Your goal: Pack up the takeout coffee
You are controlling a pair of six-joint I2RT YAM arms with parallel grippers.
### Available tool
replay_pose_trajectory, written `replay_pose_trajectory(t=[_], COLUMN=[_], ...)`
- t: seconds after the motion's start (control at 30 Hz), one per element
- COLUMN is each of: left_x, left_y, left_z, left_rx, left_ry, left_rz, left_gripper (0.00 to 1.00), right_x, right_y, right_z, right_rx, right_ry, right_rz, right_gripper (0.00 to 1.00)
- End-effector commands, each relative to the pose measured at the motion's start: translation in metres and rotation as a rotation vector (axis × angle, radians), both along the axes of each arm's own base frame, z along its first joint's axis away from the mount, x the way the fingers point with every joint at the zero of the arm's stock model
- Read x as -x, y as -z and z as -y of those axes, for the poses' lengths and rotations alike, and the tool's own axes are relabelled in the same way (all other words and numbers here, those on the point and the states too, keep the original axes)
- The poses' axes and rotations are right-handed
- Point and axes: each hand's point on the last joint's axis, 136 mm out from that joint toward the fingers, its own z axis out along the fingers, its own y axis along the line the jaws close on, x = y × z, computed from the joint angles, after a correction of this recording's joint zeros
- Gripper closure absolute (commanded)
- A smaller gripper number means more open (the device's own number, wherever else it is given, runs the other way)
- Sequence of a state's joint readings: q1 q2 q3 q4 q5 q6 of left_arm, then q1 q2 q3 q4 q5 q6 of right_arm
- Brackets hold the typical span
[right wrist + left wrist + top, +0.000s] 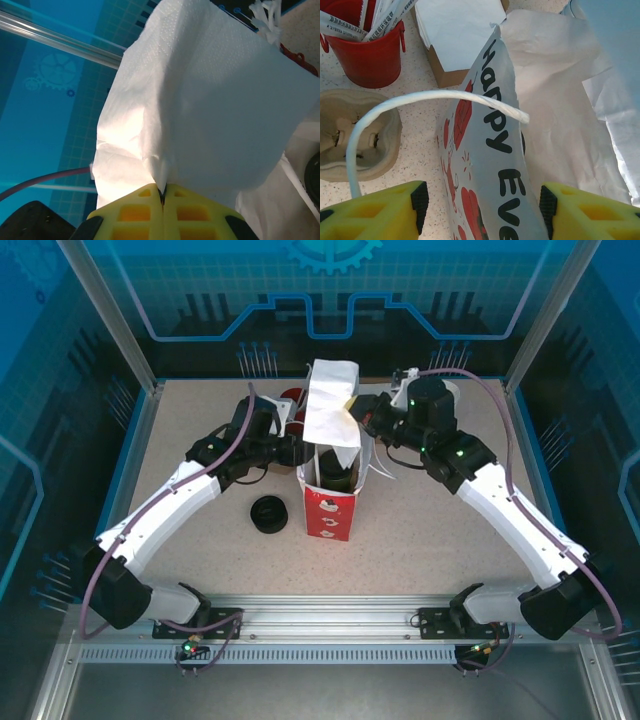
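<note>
Jaws: right gripper [162, 192] pinches a white napkin [210, 100]; left gripper [483, 202] gapes astride the bag [490, 150], its contents obscured.

Bag [485, 165] on show: white with red hearts and black lettering, plus a plain white napkin [200, 100]. Far left, a red bucket [370, 62] and a beige pulp tray [350, 145]; the left gripper [481, 202] is yellow with black pads [420, 200]. Table [430, 530] speckled beige, 1 black ring [269, 514].

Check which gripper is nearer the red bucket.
Left. The left gripper straddles the bag's edge near the red bucket; the right gripper pinches a napkin on the bag's far side.
</note>
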State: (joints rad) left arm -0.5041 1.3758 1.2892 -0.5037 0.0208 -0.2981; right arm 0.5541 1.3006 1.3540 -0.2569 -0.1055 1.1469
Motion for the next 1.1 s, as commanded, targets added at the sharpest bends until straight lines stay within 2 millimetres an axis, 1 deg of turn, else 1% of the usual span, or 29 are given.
replay_pose_trajectory(t=[0.0,0.1,0.23,0.43,0.57,0.7,1.07], left_x=[-0.006,-0.006,-0.006,-0.005,-0.005,-0.004,-0.004], left_y=[-0.013,-0.012,-0.011,-0.011,-0.01,-0.01,-0.013], left_z=[0.004,0.005,0.005,0.006,0.007,0.008,0.009], left_rx=[0.045,0.05,0.059,0.066,0.071,0.077,0.084], left_ry=[0.005,0.009,0.01,0.012,0.017,0.019,0.024], left_rz=[0.02,0.016,0.01,0.006,0.0,-0.002,-0.004], left_gripper=[0.42,0.49,0.54,0.61,0.64,0.64,0.66], right_x=[0.007,0.01,0.014,0.019,0.021,0.023,0.022], right_y=[-0.005,0.008,0.024,0.05,0.066,0.081,0.1], right_z=[-0.008,-0.012,-0.012,-0.008,-0.002,0.006,0.007], right_rx=[-0.031,-0.012,0.022,0.067,0.114,0.206,0.437], right_ry=[-0.025,-0.039,-0.041,-0.028,0.0,0.028,0.069], right_rz=[0.025,0.006,-0.012,-0.055,-0.082,-0.113,-0.14], right_gripper=[1.0,1.0,1.0,1.0,1.0,1.0,1.0])
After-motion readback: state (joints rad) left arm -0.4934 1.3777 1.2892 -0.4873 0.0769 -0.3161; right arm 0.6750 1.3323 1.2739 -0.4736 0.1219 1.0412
